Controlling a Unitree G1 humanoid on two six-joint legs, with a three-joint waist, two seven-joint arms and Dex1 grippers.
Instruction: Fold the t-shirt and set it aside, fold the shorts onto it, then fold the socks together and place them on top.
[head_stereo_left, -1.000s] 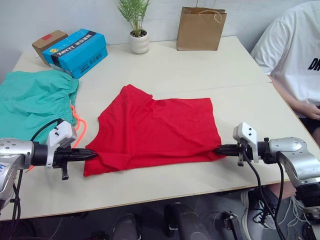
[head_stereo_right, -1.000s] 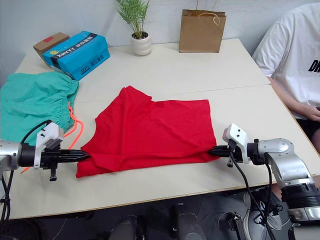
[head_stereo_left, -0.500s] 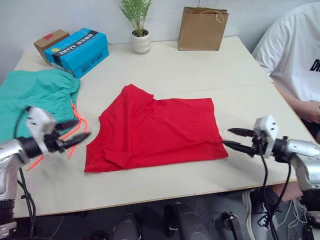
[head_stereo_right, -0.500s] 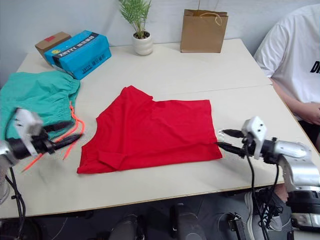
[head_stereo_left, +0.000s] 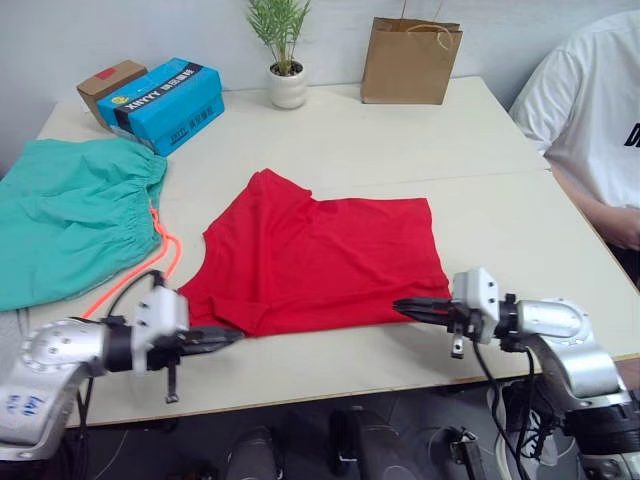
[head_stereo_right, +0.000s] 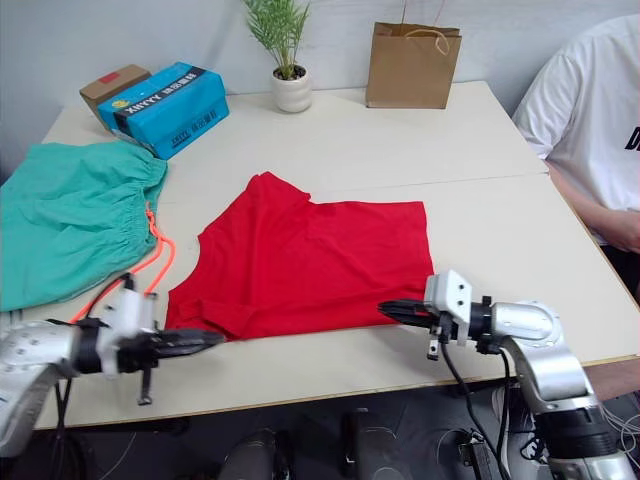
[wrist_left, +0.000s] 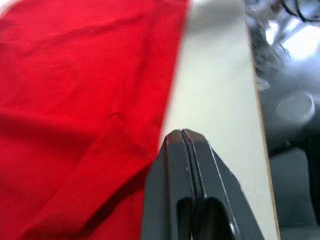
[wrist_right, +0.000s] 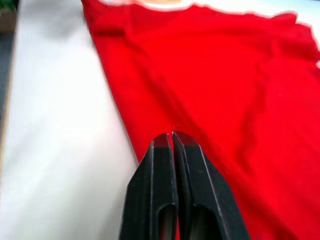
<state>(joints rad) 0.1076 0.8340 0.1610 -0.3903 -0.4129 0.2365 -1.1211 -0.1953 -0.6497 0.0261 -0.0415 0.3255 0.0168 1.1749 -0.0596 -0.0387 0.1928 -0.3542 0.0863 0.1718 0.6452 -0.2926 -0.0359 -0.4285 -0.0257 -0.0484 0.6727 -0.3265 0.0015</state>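
i see the red t-shirt (head_stereo_left: 320, 262) lying flat in the middle of the table (head_stereo_left: 350, 130), already folded in part. my left gripper (head_stereo_left: 228, 337) sits low at the near left corner of the shirt. in the left wrist view its two black fingers (wrist_left: 182, 165) are pressed tight together, right at the shirt's edge, but i cannot tell if any cloth is caught between them. my right gripper (head_stereo_left: 402, 306) sits low at the near right edge of the shirt. its fingers (wrist_right: 172, 165) are pressed together too, with the tips just above the red hem, and they do not pinch it.

the teal shorts (head_stereo_left: 75, 220) lie on the left side of the table, with the orange drawstring (head_stereo_left: 160, 255) trailing toward the shirt. a blue box (head_stereo_left: 160, 100), a small cardboard box (head_stereo_left: 110, 80), a potted plant (head_stereo_left: 282, 50) and a brown paper bag (head_stereo_left: 410, 60) stand along the far edge. a person in a white t-shirt (head_stereo_left: 595, 110) sits at the right.
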